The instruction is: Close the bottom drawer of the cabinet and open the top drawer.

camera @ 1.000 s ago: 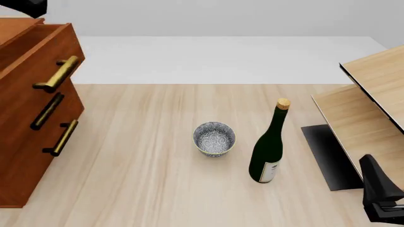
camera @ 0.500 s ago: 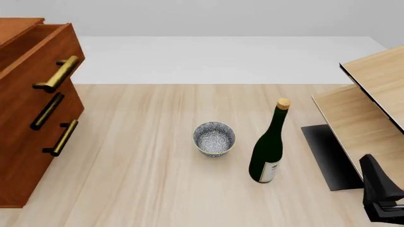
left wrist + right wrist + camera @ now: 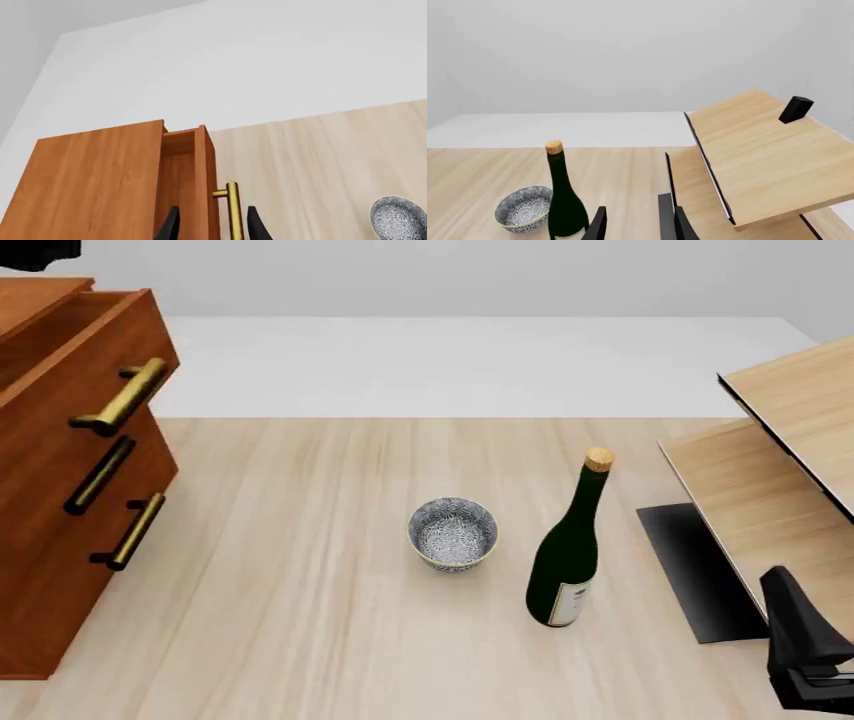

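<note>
Above the cabinet (image 3: 100, 180), left wrist view: left gripper (image 3: 212, 222), fingers apart, empty, over the top drawer (image 3: 200, 175), pulled out.
Front view: bottom drawer (image 3: 80, 570) flush; 2 steps seemingly done, retreat next.
Right wrist view: right gripper (image 3: 639, 222), fingers apart, idle.

bright, even, sharp renders; faint soft shadows

No readable text anywhere; only a pale label on the bottle (image 3: 570, 562), low on its body, too small to make out.
</note>
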`<state>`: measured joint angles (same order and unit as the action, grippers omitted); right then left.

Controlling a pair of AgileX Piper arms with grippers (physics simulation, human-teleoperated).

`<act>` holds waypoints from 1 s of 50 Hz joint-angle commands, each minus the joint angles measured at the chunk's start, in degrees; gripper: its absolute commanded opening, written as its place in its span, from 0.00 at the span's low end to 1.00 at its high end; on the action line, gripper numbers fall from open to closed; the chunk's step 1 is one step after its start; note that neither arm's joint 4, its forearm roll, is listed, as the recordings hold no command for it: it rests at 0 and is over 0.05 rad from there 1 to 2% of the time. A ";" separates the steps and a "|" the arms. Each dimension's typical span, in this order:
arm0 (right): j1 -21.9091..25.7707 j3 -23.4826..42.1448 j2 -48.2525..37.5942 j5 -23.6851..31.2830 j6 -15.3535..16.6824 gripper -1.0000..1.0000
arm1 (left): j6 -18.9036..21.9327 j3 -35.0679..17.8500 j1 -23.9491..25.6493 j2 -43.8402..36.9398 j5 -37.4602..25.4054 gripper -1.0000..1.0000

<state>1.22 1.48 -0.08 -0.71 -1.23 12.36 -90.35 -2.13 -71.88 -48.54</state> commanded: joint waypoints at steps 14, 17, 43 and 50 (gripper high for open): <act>0.01 0.07 -0.04 0.02 0.32 1.00 | -6.65 3.36 -3.17 -1.51 -0.48 1.00; -0.01 0.06 -0.05 0.02 0.28 1.00 | -6.91 3.65 -2.64 -1.71 -0.39 1.00; 0.11 -0.09 0.07 -0.03 0.55 1.00 | -10.85 9.37 -4.29 -0.92 1.57 1.00; 0.14 -0.08 0.07 -0.02 0.58 1.00 | -11.55 11.04 -4.10 -0.34 1.84 1.00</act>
<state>1.35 1.45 -0.05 -0.72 -0.72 2.18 -81.49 -6.26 -72.76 -47.15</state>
